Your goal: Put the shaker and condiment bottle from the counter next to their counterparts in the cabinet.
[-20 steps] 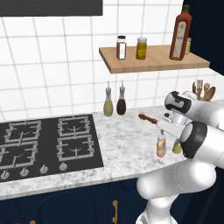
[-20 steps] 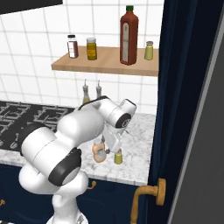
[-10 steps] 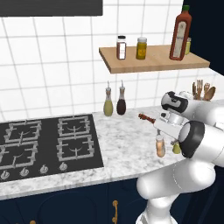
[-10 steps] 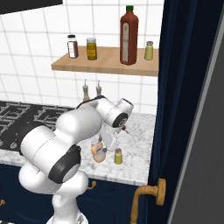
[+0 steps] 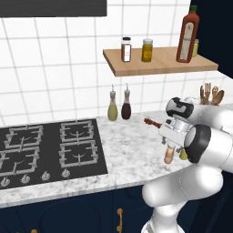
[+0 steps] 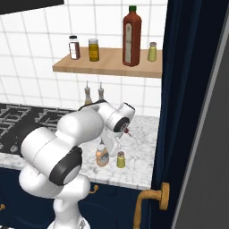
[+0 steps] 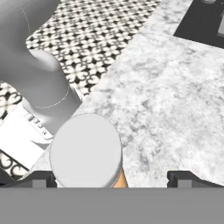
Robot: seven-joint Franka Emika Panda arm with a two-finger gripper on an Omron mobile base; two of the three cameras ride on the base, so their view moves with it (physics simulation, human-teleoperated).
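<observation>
The condiment bottle (image 6: 102, 156) stands near the front edge of the counter (image 6: 141, 147), close to the counter's right end beside the dark navy cupboard side (image 6: 176, 112). The shaker (image 6: 120, 159) stands just to its right, apart from it, also close to the front edge. To the left, bare marbled stone runs as far as the black gas hob (image 5: 50, 148).

The gripper (image 7: 113, 177) hangs directly over the condiment bottle with its fingers spread wide, one on each side of the pale round cap (image 7: 85, 151), and it holds nothing. In the hand view a sliver of peach-orange body shows under the cap; whether the fingertips (image 7: 183, 178) touch the bottle cannot be told, since only their tops show. In the left base view the robot's white forearm hides most of the shaker (image 5: 183, 154) and the bottle's top.

The cabinet (image 6: 107, 62) is a flat light-wood board on the white tiled wall, with open space along its front. On it stand the tall red-brown bottle (image 6: 131, 36) with a green cap and, to its right near the board's end, the twin shaker (image 6: 152, 52). Two small jars (image 6: 84, 48) sit at the left end. Two spouted cruets (image 5: 119, 104) stand at the far wall.
</observation>
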